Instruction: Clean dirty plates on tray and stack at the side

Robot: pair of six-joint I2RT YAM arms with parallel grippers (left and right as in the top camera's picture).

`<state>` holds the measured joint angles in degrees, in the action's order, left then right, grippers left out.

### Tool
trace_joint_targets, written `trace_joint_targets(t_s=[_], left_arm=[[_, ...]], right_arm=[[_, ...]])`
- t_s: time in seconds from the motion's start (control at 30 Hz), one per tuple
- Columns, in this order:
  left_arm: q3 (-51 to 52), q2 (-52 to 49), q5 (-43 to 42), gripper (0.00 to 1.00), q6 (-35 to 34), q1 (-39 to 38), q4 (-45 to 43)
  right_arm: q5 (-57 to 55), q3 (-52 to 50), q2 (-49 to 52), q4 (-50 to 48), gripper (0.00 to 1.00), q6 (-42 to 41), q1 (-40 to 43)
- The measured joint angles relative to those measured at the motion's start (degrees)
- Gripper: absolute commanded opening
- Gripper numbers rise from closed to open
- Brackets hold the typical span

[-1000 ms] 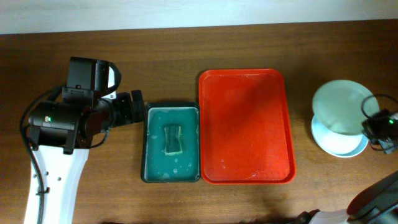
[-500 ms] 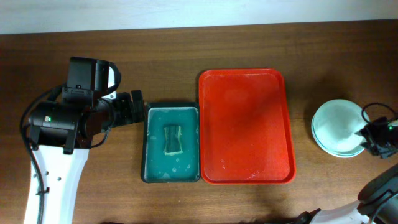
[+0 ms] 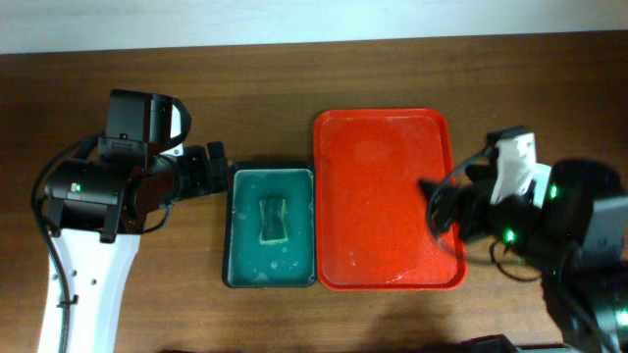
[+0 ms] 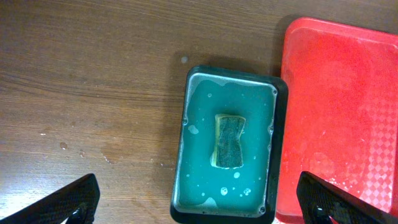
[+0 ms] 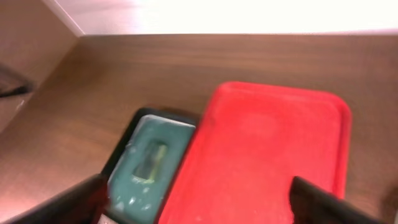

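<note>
The red tray (image 3: 383,157) lies in the middle of the table with only wet specks on it; it also fills the right wrist view (image 5: 273,143) and shows at the right of the left wrist view (image 4: 348,112). Only part of a plate shows in any view; my right arm covers the table to the right of the tray. My right gripper (image 3: 437,208) hangs over the tray's right edge, open and empty (image 5: 196,208). My left gripper (image 3: 218,169) sits just left of the green basin, open and empty (image 4: 202,208).
A dark green basin (image 3: 237,265) of teal soapy water holds a sponge (image 3: 273,219) and sits against the tray's left side (image 4: 186,124). Bare wooden table (image 3: 294,78) lies behind both. A pale wall runs along the far edge.
My right gripper let the top plate down onto the stack at the far right, opened, and swung left to the tray's right edge. The left arm stayed still.
</note>
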<state>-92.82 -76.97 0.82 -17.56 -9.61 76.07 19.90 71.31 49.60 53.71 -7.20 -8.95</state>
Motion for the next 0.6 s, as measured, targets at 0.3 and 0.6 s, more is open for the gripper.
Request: trace_joint_targets(t_s=[0.3, 0.6], left_arm=[[0.0, 0.0, 0.0, 1.0, 0.0, 0.0, 0.0], [0.0, 0.0, 0.0, 0.99, 0.0, 0.0, 0.0]], right_arm=[[-9.4, 0.0, -2.1, 1.2, 0.98, 0.4, -6.6], [-20.3, -0.7, -7.6, 2.8, 0.98, 0.6, -5.2]])
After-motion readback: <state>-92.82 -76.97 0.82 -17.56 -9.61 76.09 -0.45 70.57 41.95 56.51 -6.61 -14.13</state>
